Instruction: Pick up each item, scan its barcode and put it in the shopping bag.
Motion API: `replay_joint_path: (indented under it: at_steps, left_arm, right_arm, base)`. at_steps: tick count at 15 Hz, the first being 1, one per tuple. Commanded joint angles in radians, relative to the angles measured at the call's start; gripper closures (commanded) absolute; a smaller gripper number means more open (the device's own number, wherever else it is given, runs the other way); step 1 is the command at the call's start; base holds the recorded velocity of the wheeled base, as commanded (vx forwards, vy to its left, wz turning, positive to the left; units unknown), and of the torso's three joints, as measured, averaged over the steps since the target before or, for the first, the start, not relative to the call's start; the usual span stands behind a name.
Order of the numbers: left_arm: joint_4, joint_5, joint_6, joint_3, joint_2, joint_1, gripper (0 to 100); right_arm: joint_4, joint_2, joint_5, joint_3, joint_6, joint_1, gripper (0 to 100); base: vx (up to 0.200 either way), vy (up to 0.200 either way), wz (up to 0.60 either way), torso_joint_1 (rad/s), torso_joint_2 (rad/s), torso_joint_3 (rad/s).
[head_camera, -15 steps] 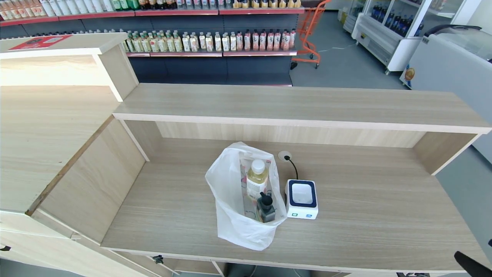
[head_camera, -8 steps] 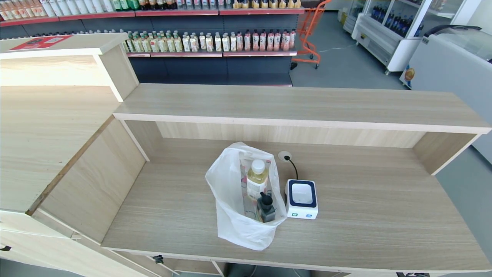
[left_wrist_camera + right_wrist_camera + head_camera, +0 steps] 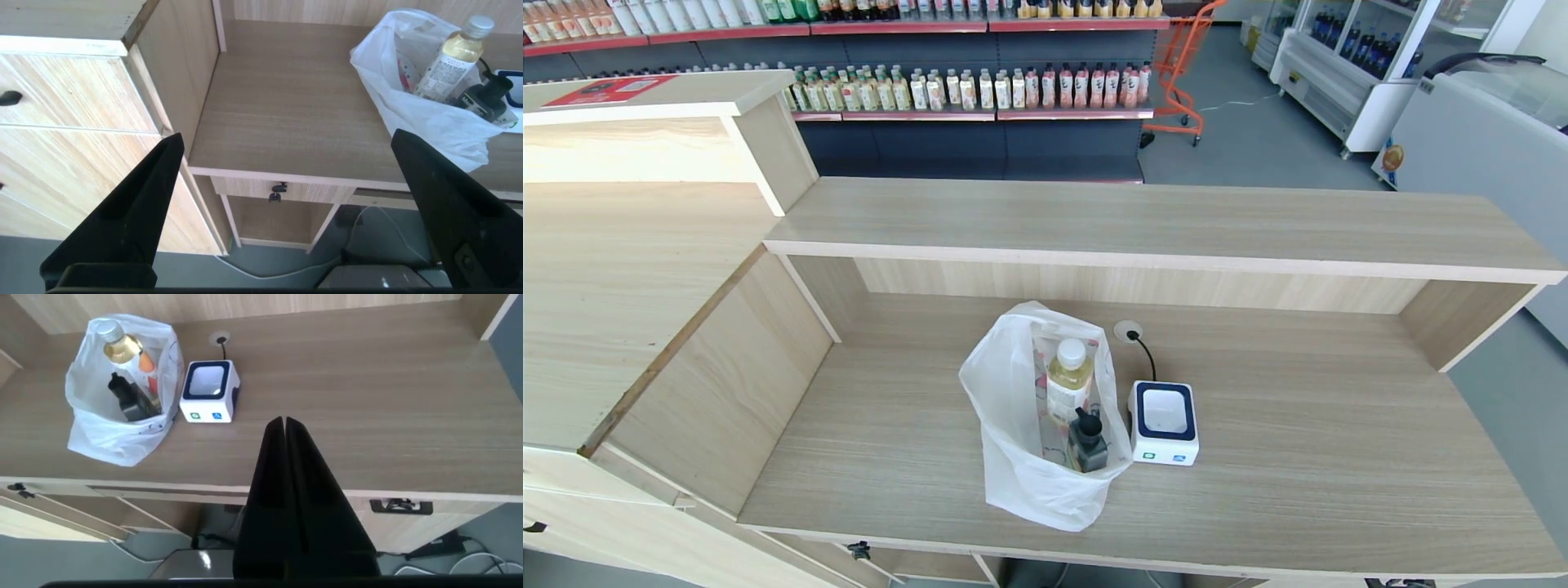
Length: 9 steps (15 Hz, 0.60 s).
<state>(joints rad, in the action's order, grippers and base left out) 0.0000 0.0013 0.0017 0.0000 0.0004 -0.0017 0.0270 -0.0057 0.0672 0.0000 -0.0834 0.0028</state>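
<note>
The work is judged to be at its last step, or already finished. No loose item is seen on the counter [image 3: 1298, 457], and the goods are standing inside the shopping bag [image 3: 1021, 482]. The bag is placed near the middle of the counter, and the scanner [image 3: 1164, 420] is set just beside it on the robot's right, with its cable [image 3: 1145, 355] led to a hole behind it.

The left gripper [image 3: 286, 136] is held off the near edge of the counter. Its two fingers are spread wide apart and nothing is between them. The right gripper [image 3: 283, 423] is also held at the near edge. Its fingers are pressed together and nothing is clamped.

Inside the bag, a juice bottle [image 3: 1068, 380] is kept about upright. Its long axis is close to vertical and its white cap is pointed up. A dark pump bottle [image 3: 1086, 441] is stood in front of it, on the side nearer to the robot, also upright with the pump head on top. A patterned packet [image 3: 1039, 367] is partly seen behind them, but its kind cannot be told. The mouth of the bag is opened upward and a little toward the scanner.

If another item is given, it must first be found and its barcode turned to the scanner window. Otherwise nothing more seems to be required.
</note>
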Motion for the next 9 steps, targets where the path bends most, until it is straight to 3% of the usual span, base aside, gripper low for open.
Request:
replay_joint_path:
  at_steps: [1,2,9]
  left_arm:
    - [0.0,0.0,0.0,0.0,0.0,0.0,0]
    - [0.0,0.0,0.0,0.0,0.0,0.0,0]
    - [0.0,-0.001,0.006,0.0,0.0,0.0,0]
  right_arm:
    - [0.001,0.006,0.0,0.0,-0.001,0.0,100]
    - [0.001,0.006,0.0,0.0,0.001,0.0,100]
    - [0.001,0.006,0.0,0.0,-0.001,0.0,100]
  base:
    - [0.0,0.0,0.0,0.0,0.0,0.0]
    - [0.0,0.0,0.0,0.0,0.0,0.0]
    - [0.0,-0.2,0.0,0.006,0.0,0.0]
